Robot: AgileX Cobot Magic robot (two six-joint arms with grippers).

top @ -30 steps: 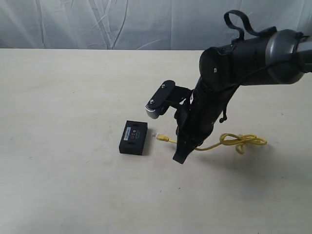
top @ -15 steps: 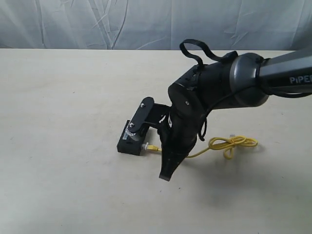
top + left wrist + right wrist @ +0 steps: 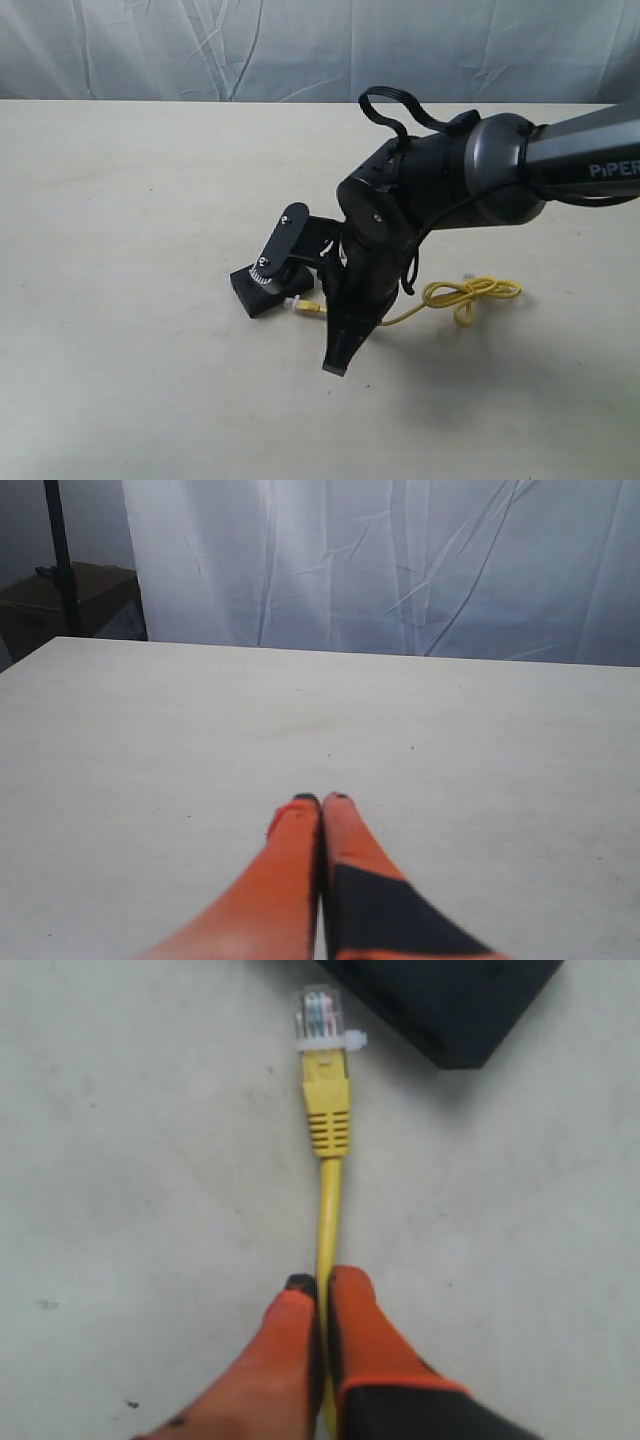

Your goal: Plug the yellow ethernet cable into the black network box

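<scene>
Just right of frame centre, the right gripper (image 3: 322, 1282) clamps the yellow ethernet cable (image 3: 470, 292) beside the black network box (image 3: 248, 293); left gripper (image 3: 322, 800) pressed together.

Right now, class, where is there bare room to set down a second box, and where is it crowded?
Bare: the table left of the black network box, and the near strip in front of the yellow ethernet cable. Crowded: the centre, where the right gripper holds the cable beside the box.
</scene>
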